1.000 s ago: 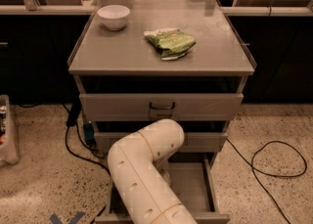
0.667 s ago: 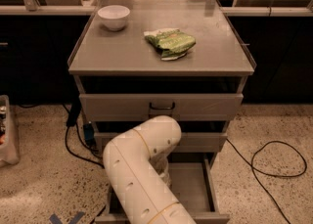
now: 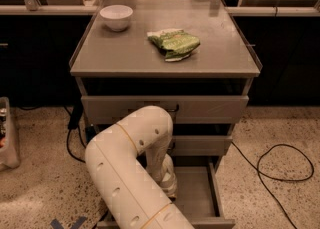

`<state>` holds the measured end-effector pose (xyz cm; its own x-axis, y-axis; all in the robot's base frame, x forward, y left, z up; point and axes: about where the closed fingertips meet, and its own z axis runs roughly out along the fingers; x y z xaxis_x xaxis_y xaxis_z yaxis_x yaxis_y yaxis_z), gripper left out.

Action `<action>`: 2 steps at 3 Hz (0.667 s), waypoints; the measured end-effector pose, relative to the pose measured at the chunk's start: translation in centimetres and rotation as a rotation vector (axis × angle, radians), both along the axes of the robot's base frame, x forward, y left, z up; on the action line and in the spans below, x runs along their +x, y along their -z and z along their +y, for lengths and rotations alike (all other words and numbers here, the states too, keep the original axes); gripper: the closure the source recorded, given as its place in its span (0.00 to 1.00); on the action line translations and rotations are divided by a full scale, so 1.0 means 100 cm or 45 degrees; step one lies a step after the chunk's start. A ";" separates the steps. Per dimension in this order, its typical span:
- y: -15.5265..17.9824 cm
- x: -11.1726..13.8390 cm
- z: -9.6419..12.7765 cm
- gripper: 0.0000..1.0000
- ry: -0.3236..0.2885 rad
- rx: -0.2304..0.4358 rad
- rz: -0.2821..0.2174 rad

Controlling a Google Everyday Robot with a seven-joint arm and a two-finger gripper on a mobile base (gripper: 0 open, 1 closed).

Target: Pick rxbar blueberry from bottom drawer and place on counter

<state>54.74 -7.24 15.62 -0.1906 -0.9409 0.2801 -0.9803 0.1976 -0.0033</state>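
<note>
Counter (image 3: 125,55) holds green bag (image 3: 174,43); pincer (image 3: 169,187) (mostly hidden) down in bottom drawer (image 3: 196,197)

The bottom drawer (image 3: 196,193) stands pulled out below the two shallower ones. It is grey metal with a flat floor and low side walls. The hand (image 3: 170,189) reaches down into it near the middle. The grey table (image 3: 120,55) on top is flat, squarish and thinly rimmed. The snack bar cannot be made out.

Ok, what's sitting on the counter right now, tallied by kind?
White bowl: 1
Green snack bag: 1
Total on the counter: 2
The gripper is partly hidden behind the arm, down in the bottom drawer.
</note>
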 end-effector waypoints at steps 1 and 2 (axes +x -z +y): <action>0.002 -0.004 -0.002 1.00 0.007 -0.012 0.004; -0.002 -0.001 -0.004 1.00 0.031 -0.032 -0.013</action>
